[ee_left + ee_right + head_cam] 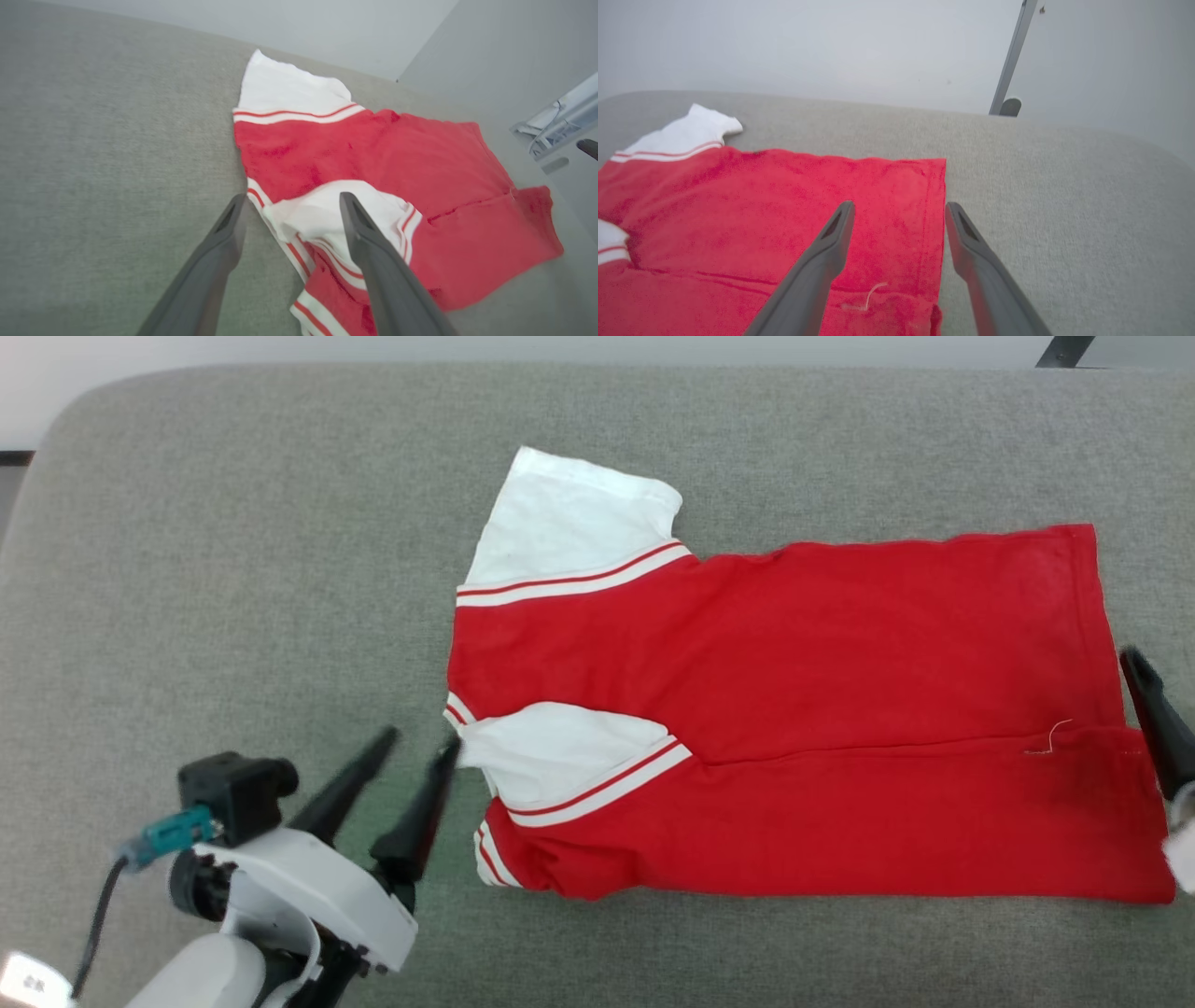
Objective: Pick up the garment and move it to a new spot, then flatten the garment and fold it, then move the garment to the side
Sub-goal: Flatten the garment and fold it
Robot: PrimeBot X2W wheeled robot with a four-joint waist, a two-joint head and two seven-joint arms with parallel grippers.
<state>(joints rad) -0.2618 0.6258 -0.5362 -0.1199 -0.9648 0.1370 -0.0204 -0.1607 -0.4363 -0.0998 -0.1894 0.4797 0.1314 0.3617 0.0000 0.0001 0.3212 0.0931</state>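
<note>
**A:** How do your two grippers stand?

**B:** Your left gripper is spread wide and pinches nothing. One fingertip is over the white sleeve of the shirt, the other over bare cushion. Your right gripper is spread as wide and empty, with the hem edge between its fingers.

**A:** And where is your shirt?

**B:** It lies flat on the cushion's right half, hem toward the right edge. It is soft red knit, and its near long side is folded over itself. The second sleeve points toward the far edge. Red-and-white striped bands trim both sleeves. The cushion is grey woven cloth with rounded corners.
</note>
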